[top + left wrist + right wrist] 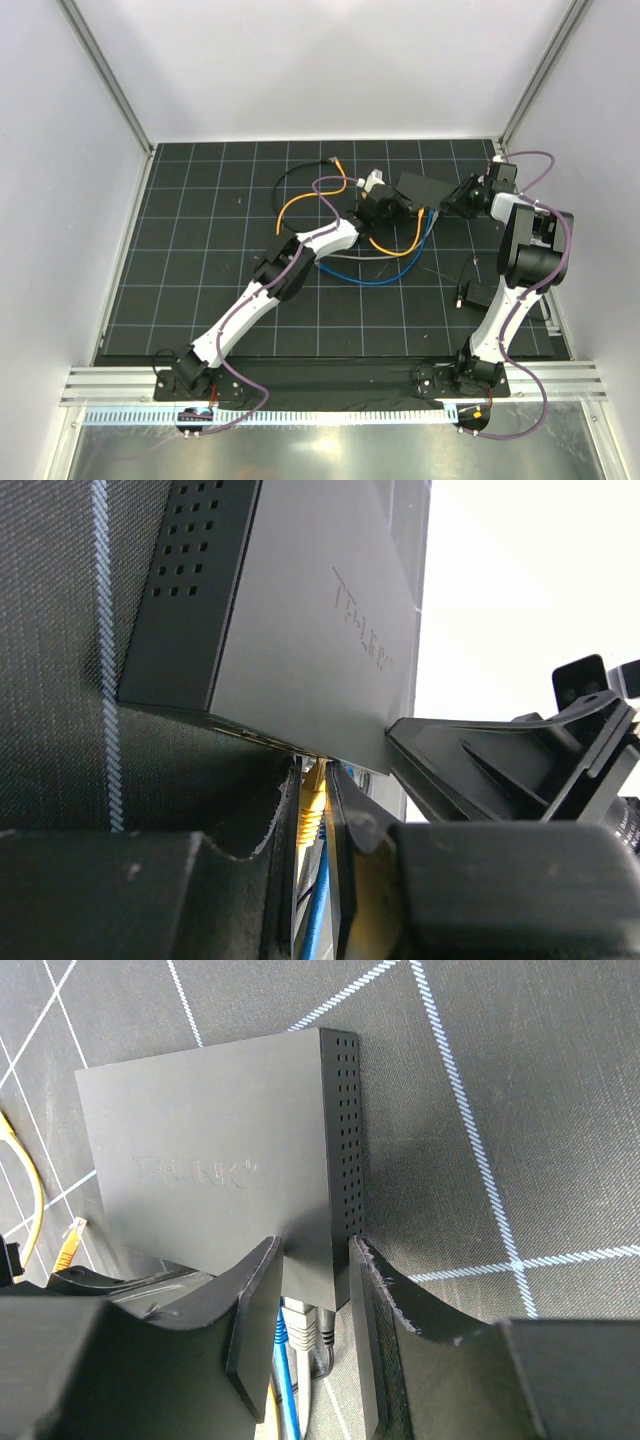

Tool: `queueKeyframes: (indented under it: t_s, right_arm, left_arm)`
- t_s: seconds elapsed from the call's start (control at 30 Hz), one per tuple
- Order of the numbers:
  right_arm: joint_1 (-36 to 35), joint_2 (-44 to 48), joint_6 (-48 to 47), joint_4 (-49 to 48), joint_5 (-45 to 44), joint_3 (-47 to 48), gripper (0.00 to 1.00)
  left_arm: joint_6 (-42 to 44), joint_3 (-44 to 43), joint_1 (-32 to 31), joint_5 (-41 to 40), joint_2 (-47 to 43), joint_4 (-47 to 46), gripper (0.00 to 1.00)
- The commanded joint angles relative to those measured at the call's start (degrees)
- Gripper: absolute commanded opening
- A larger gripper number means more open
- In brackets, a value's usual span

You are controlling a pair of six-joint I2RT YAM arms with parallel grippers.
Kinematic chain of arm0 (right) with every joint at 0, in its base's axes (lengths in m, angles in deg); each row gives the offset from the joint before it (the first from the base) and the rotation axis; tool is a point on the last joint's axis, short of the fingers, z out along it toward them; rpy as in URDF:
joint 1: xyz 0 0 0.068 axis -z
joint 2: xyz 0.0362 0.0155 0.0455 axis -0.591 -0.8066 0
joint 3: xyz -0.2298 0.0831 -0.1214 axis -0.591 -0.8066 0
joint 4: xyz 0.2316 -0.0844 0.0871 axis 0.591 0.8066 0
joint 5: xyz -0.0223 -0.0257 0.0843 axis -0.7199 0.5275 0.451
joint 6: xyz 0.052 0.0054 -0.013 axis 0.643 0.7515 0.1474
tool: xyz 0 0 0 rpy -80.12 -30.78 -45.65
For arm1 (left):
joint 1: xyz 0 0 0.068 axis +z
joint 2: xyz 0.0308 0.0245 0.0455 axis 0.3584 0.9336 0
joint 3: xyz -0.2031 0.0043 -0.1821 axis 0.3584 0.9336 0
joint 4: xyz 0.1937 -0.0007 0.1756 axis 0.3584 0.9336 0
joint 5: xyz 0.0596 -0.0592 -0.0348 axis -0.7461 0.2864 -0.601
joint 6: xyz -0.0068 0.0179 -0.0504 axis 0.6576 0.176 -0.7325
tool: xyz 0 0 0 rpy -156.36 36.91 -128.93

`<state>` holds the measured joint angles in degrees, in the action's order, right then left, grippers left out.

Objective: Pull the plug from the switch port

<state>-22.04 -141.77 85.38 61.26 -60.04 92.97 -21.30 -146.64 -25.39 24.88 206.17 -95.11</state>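
Set at about two o'clock from the middle of a black gridded mat (200,300): a small flat matte-black rectangular switch (420,187), lying logo face up, vent holes along one short side. Seated in its socket edge, close together: a yellow plastic plug (313,815) and a grey booted plug (305,1332), with a thin blue cable (285,1375) running up to the same edge between them. Cannot tell which socket belongs to which. Leaving the switch toward six o'clock and looping over the mat: an orange-yellow cable (300,205), the blue one, and a thin black cable (285,182) running toward five o'clock.

Around the mat, plain white walls (320,70) on three sides, framed by aluminium posts. Along the near edge, at six o'clock, a ribbed aluminium rail (330,385) carrying both arm bases.

At eight o'clock of the switch, the left gripper (312,785), fingers drawn nearly together and closed on the yellow plug right at the socket edge. At three o'clock of the switch, the right gripper (312,1250), fingers a little apart, pressed against the switch's corner from both sides, with the grey plug and blue cable passing between them.
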Motion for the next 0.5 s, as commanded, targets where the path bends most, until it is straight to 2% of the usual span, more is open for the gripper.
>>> queueKeyframes:
  t_s: [0.0, 0.13, 0.27, 0.43, 0.47]
  right_arm:
    - [-0.9, -0.4, -0.4, 0.2, 1.0, 2.3, 0.40]
    - [-0.8, -0.6, -0.3, 0.5, 1.1, 2.5, 0.40]
    - [-0.9, -0.3, -0.3, 0.5, 1.3, 2.3, 0.39]
    - [-1.2, -0.7, -0.7, 1.0, 1.1, 2.7, 0.39]
    - [-1.3, -0.7, -0.8, 1.0, 0.9, 2.9, 0.39]
  left_arm:
    - [1.0, 1.5, -0.5, -1.5, 2.1, -1.7, 0.10]
    - [0.7, 1.6, -0.5, 0.2, 2.8, -3.8, 0.12]
    - [0.3, 1.0, -0.5, -0.2, 2.8, -1.9, 0.14]
    - [-0.7, -0.2, -0.5, -0.7, 3.2, 1.6, 0.05]
    - [-0.7, -0.3, -0.5, -0.6, 3.4, 1.7, 0.00]
